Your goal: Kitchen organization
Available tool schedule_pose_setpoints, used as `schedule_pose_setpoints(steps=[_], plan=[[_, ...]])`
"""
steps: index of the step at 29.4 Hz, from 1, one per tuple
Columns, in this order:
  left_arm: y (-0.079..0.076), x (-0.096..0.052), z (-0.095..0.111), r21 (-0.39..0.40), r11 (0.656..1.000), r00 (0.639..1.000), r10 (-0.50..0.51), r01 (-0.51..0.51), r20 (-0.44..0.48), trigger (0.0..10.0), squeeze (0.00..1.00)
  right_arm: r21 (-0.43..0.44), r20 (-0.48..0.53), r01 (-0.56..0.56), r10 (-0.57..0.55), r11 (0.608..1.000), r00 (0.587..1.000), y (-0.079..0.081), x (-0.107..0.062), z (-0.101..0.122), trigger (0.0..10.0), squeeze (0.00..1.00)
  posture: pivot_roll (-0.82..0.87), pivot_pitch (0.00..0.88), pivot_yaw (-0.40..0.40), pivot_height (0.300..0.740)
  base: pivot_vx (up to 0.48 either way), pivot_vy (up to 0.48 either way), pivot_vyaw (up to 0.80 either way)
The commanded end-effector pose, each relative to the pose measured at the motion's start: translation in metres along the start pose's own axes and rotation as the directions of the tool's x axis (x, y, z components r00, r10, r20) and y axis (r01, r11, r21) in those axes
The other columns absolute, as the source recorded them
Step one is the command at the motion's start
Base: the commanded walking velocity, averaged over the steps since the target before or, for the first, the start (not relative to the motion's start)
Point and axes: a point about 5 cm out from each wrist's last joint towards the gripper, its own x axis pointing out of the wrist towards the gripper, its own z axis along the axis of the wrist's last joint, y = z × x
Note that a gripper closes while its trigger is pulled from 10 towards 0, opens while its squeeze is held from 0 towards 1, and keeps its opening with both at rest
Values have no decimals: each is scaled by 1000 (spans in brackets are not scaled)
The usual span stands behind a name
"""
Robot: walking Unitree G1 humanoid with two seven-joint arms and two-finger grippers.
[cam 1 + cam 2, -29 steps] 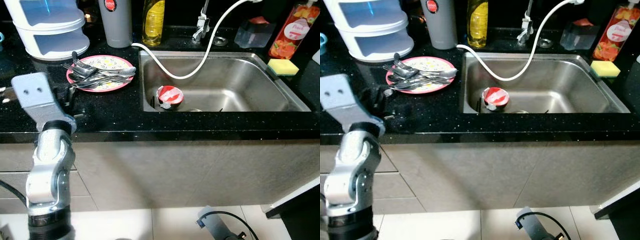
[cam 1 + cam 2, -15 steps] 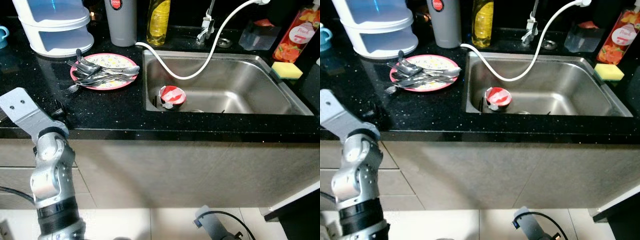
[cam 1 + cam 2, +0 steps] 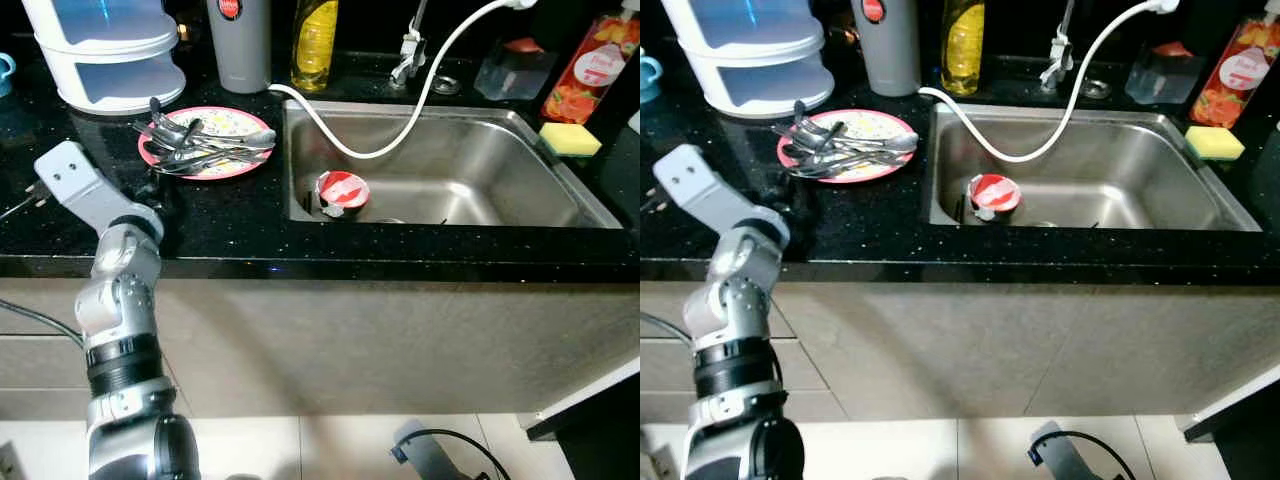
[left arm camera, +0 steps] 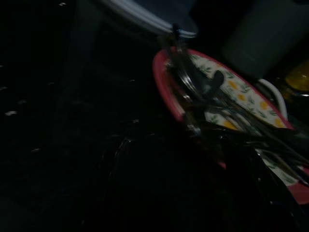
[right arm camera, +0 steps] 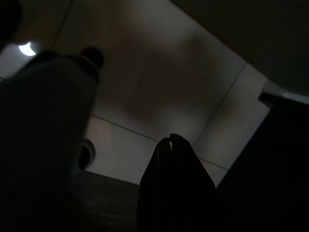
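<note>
A pink-rimmed flowered plate (image 3: 218, 173) sits on the black counter, left of the sink, with several forks and spoons (image 3: 205, 150) piled on it. My left gripper (image 3: 158, 192) hovers low over the counter just in front of the plate, mostly hidden behind its silver wrist bracket (image 3: 68, 178). The left wrist view is dark and shows the plate (image 4: 166, 92) and cutlery (image 4: 193, 92) close ahead. A red and white cup (image 3: 340, 191) lies in the steel sink (image 3: 500, 130). My right gripper (image 5: 170, 141) hangs idle above the floor tiles, shut.
A white hose (image 3: 400, 125) loops from the tap (image 3: 405, 55) into the sink. Behind the plate stand stacked white containers (image 3: 105, 55), a grey tumbler (image 3: 238, 45) and a yellow bottle (image 3: 313, 40). A yellow sponge (image 3: 567, 138) and a red bottle (image 3: 582, 65) sit at the right.
My left wrist dropped toward the counter's front edge, then rose and swung back toward the near side of the plate. The camera shifted slightly.
</note>
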Motion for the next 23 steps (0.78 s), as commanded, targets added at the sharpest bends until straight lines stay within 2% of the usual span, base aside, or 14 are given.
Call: schedule_pose_setpoints(steps=[1,3,5,8,11,12,13,15,16,17,18,19,23], plan=[[-9,0,16,68,997,995,-53,47,87,10000,0,14,-7,7,-7,1000,1000,0,0,0,10000,0,286,0,-15,740,0,0,0],[-9,0,16,68,997,995,-53,47,87,10000,0,14,-7,7,-7,1000,1000,0,0,0,10000,0,286,0,-15,740,0,0,0],[-18,-3,23,111,990,986,-102,88,134,10000,0,14,-6,4,-4,1000,1000,2,0,1,10000,0,294,0,-16,740,0,0,0],[-20,-2,25,115,989,983,-113,97,142,10000,0,11,-3,-1,1,1000,1000,3,0,2,10000,0,301,0,-18,740,0,0,0],[-8,6,22,65,997,993,-44,37,107,10000,0,7,3,-5,5,1000,1000,3,1,5,10000,0,301,0,-18,740,0,0,0],[-4,10,20,39,999,996,-26,23,85,8039,0,7,5,-5,5,1000,1000,3,1,6,10000,0,304,0,-18,740,0,0,0],[1,13,17,16,1000,998,-6,5,62,6941,0,7,8,-5,5,1000,1000,2,1,6,10000,0,305,0,-19,740,0,0,0],[1,13,17,16,1000,998,-6,5,62,6941,0,7,8,-5,5,1000,1000,2,1,6,10000,0,305,0,-19,740,0,0,0],[5,16,15,-20,1000,999,9,-8,34,6627,0,8,9,-4,4,1000,1000,2,1,7,10000,0,302,0,-18,740,0,0,0],[9,19,11,-39,999,1000,24,-23,1,9922,0,10,11,-2,2,1000,1000,1,1,7,10000,0,301,0,-17,740,0,0,0],[9,19,11,-39,999,1000,24,-23,1,9922,0,10,11,-2,2,1000,1000,1,1,7,10000,0,301,0,-17,740,0,0,0],[11,22,6,-37,999,999,29,-31,-46,10000,0,11,12,0,0,1000,1000,1,1,8,10000,0,300,0,-17,740,0,0,0],[12,26,-1,-23,999,993,27,-30,-111,9922,0,12,12,2,-2,1000,1000,0,1,7,10000,0,299,0,-18,740,0,0,0]])
